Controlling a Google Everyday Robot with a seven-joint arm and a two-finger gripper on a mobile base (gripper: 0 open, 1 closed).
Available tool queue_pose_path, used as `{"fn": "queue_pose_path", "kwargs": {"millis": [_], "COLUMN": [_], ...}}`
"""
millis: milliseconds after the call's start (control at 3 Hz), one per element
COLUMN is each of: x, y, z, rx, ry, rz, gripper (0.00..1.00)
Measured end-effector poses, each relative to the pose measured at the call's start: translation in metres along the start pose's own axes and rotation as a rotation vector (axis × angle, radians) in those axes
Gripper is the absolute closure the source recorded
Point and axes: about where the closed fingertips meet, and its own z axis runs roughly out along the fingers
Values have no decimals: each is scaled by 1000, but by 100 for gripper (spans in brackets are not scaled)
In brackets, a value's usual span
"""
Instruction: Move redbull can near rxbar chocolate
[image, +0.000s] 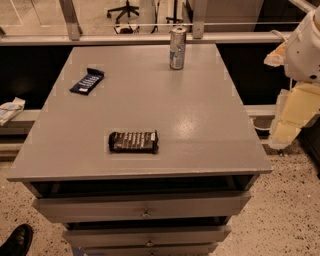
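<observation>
The redbull can (177, 48) stands upright at the far edge of the grey table (200, 125), right of centre. The rxbar chocolate (134, 141), a dark brown-black bar with pale lettering, lies flat near the front edge, left of centre. My gripper (289, 122) hangs off the table's right side, level with its middle. It is well away from both the can and the bar and holds nothing I can see.
A smaller dark blue wrapped bar (87, 81) lies at the table's left rear. Drawers (145, 207) sit below the front edge. A rail and glass wall run behind the table. A black shoe (17, 241) shows at the bottom left on the floor.
</observation>
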Motion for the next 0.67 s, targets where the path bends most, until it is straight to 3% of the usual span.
{"fn": "queue_pose_path", "kwargs": {"millis": [333, 667], "x": [-2, -30], "y": [-4, -53], "z": [2, 27], "rx": [5, 56], "ry": [-13, -176], "rz": [1, 19], "gripper": [0, 0]}}
